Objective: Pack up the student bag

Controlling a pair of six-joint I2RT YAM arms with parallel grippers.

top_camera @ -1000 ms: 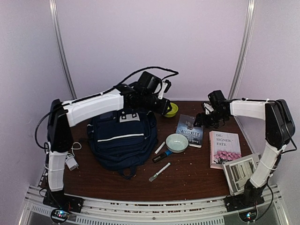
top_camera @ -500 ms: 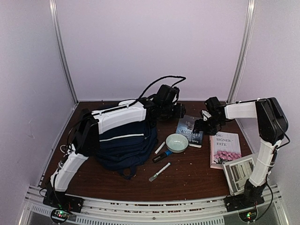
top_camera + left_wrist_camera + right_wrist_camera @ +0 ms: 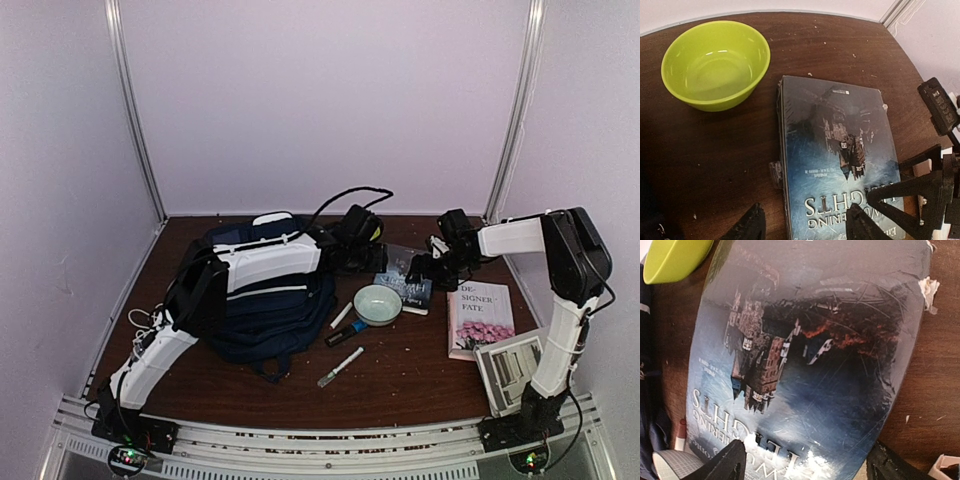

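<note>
Over the student bag (image 3: 262, 322) the left arm (image 3: 270, 262) reached low, left gripper (image 3: 807, 225) open above the dark book (image 3: 840, 150), right arm (image 3: 512, 236) folded inward, right gripper (image 3: 810, 462) spread wide over it

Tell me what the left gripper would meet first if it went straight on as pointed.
Probably the dark blue book, lying right ahead of the left gripper; the remaining gap is unclear.

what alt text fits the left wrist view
A glossy dark blue paperback book with a dark building on its cover lies flat on a brown wooden table. An empty lime-green plastic bowl sits at upper left, apart from it, and the left end effector hangs open over the book's near edge.
</note>
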